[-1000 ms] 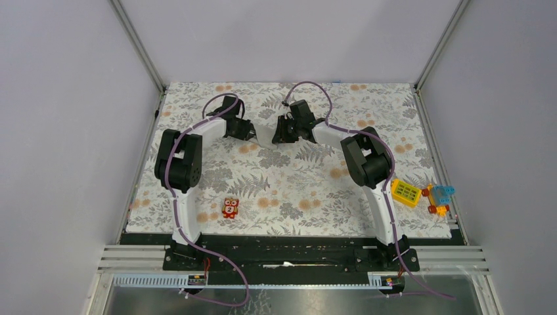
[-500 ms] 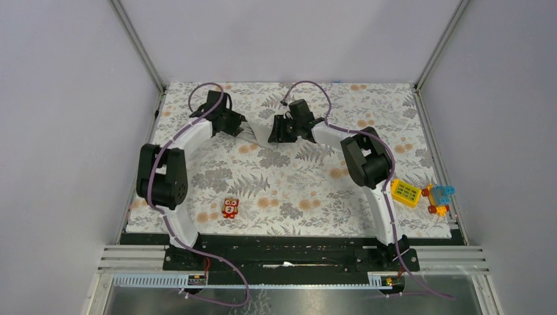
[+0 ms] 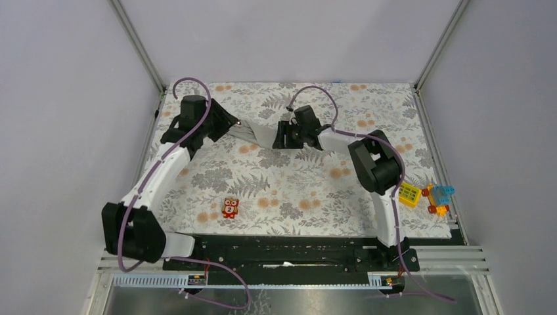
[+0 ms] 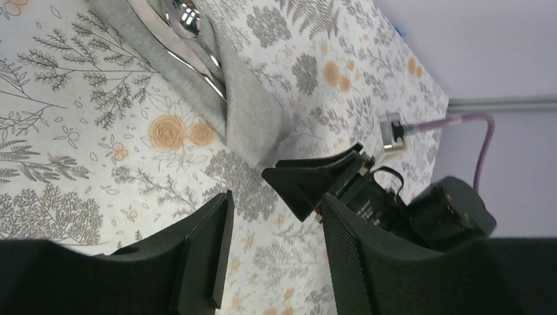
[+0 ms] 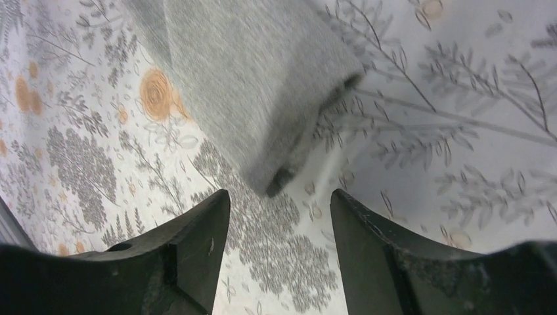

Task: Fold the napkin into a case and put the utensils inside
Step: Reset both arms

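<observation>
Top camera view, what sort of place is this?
Most likely a robotics lab test cell: the left arm and right arm bolted to a rail, plain walls with a metal frame post, and a floral table cover holding a red toy figure.

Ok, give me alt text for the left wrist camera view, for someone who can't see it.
A folded grey napkin case with silver utensils showing at its upper end lies on a floral table cover. The left fingers stand open below it, holding nothing; the right fingers sit beside its lower end.
</observation>
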Robot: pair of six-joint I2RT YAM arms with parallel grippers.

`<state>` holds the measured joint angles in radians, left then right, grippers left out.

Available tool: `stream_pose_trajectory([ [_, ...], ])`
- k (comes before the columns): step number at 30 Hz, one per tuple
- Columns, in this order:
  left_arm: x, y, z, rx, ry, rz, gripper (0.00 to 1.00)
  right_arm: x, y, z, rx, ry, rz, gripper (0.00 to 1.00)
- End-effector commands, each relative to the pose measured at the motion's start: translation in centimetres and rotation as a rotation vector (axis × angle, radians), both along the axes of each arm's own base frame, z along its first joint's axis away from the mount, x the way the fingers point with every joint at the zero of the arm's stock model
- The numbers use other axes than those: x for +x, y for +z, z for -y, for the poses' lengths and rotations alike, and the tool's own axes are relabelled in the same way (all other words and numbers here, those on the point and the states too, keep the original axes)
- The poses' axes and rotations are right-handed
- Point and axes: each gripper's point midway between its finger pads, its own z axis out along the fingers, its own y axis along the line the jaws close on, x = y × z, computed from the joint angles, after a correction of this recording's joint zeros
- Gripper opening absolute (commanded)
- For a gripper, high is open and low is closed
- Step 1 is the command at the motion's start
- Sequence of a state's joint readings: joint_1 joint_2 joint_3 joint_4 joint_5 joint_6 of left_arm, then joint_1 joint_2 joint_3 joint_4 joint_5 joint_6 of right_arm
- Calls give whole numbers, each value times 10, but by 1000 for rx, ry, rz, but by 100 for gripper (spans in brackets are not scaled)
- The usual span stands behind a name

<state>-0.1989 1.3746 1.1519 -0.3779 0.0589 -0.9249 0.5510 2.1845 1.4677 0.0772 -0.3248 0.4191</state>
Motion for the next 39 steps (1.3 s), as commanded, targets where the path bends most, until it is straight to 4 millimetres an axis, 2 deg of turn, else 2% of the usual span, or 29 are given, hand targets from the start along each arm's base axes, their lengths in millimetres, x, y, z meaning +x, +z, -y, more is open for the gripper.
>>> stream_pose_trajectory([
  [1, -36, 44, 14, 109, -278, 214, 61, -8, 47, 18, -23, -51, 78, 67],
  [2, -46, 57, 20, 104, -337, 269, 63, -11, 71, 26, -27, -67, 118, 69],
  [4, -70, 84, 32, 91, -450, 389, 66, -29, 95, 53, -95, -114, 122, 73],
  [9, -123, 136, 60, 52, -664, 631, 68, -92, 171, 114, -132, -192, 209, 94],
  [10, -134, 147, 66, 34, -704, 680, 67, -105, 192, 125, -123, -200, 245, 98],
  [13, -169, 181, 77, -18, -821, 811, 68, -149, 256, 161, -102, -214, 361, 100],
  [15, -184, 204, 77, -19, -849, 879, 72, -169, 292, 179, -84, -229, 429, 100],
  [17, -196, 232, 71, -10, -814, 963, 83, -196, 325, 202, -68, -255, 490, 100],
  [18, -200, 245, 67, -12, -785, 998, 86, -206, 339, 210, -55, -264, 520, 100],
  [20, -210, 270, 62, -31, -741, 1074, 92, -222, 367, 228, -38, -305, 584, 100],
  [23, -219, 298, 47, -42, -626, 1164, 98, -238, 402, 249, -20, -355, 660, 100],
  [26, -223, 311, 32, -28, -521, 1217, 99, -246, 420, 261, -25, -375, 717, 100],
  [29, -229, 318, 24, 1, -484, 1235, 99, -248, 427, 271, -41, -405, 752, 100],
  [34, -228, 317, 19, 37, -461, 1196, 99, -251, 428, 277, -20, -434, 798, 100],
  [39, -223, 312, 21, 30, -466, 1172, 99, -248, 420, 278, 2, -455, 822, 100],
])
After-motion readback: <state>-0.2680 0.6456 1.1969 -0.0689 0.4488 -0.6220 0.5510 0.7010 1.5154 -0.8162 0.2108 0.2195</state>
